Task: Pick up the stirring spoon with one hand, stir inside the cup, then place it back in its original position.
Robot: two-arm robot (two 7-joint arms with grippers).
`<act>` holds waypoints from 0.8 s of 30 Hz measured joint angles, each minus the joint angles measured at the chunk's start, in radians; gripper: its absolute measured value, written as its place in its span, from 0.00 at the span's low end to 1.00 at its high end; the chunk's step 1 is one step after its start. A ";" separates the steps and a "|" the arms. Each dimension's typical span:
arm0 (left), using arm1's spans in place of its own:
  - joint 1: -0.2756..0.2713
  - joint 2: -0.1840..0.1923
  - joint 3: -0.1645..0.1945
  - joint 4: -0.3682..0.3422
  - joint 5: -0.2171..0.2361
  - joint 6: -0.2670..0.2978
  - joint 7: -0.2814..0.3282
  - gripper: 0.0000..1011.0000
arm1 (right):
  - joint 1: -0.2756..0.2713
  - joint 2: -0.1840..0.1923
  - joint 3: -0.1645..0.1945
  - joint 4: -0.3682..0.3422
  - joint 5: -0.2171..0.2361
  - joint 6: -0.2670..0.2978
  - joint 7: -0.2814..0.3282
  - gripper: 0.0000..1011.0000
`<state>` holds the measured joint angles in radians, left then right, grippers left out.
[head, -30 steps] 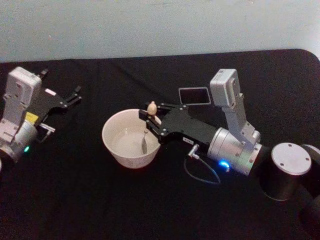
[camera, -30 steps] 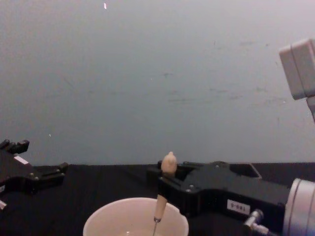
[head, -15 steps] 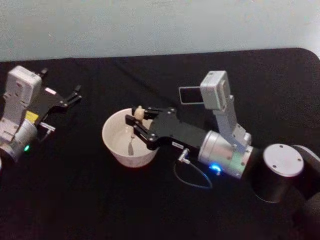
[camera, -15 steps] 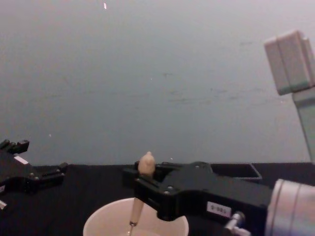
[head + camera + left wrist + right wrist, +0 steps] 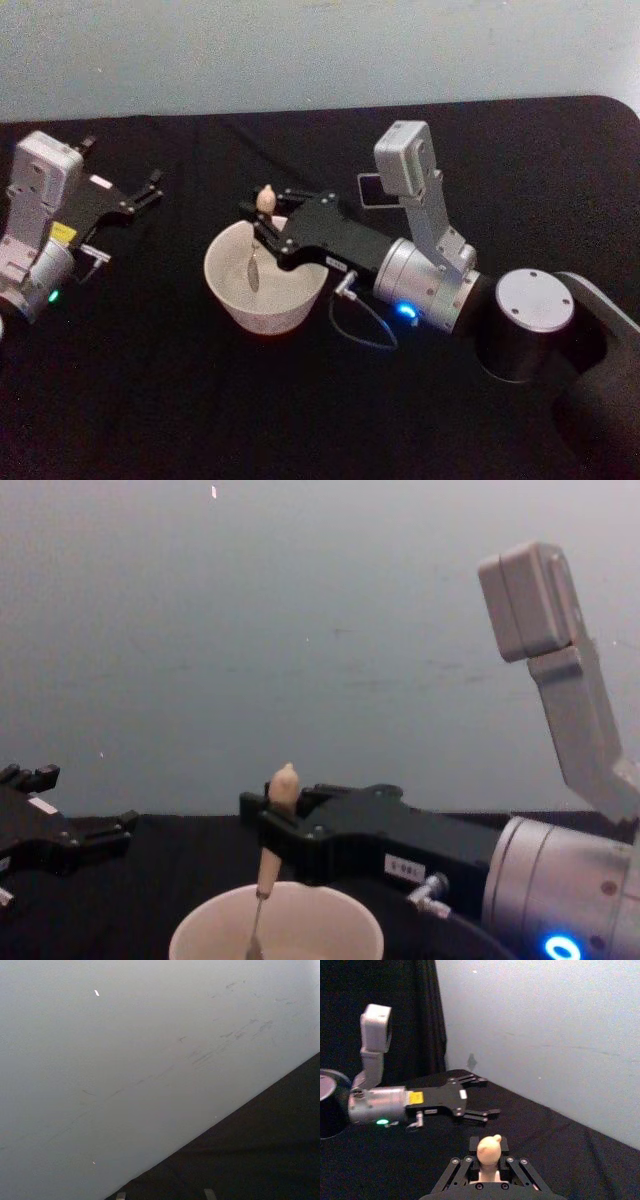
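1. Head view: right gripper (image 5: 262,218), clamped on the pale beige knob-handled metal stirring spoon (image 5: 266,198), had swept leftward inside the wide cream-white round cup (image 5: 262,316) at the centre of the black table (image 5: 150,400).
2. Stirring judged underway; return pending.
3. Left gripper (image 5: 150,190), spread wide, parked near the left edge.

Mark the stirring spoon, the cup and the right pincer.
stirring spoon (image 5: 284,782), chest view, beige knob.
cup (image 5: 262,318), head view, outer wall.
right pincer (image 5: 261,225), head view, midway between fingertips.

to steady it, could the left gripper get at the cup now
Probably yes: bare cloth lies between the left gripper and the cup; the right gripper, holding the stirring spoon, occupies its other side.
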<state>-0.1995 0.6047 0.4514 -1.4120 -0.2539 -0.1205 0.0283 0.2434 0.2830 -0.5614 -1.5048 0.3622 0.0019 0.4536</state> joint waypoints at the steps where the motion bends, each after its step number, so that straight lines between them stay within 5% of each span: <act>1: 0.000 0.000 0.000 0.000 0.000 0.000 0.000 0.99 | 0.003 -0.002 0.002 0.004 -0.002 -0.002 -0.003 0.21; 24: 0.000 0.000 0.000 0.000 0.000 0.000 0.000 0.99 | -0.019 0.028 0.058 -0.012 0.006 0.008 -0.004 0.21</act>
<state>-0.1995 0.6047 0.4514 -1.4120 -0.2539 -0.1205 0.0283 0.2243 0.3107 -0.5035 -1.5169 0.3678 0.0095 0.4499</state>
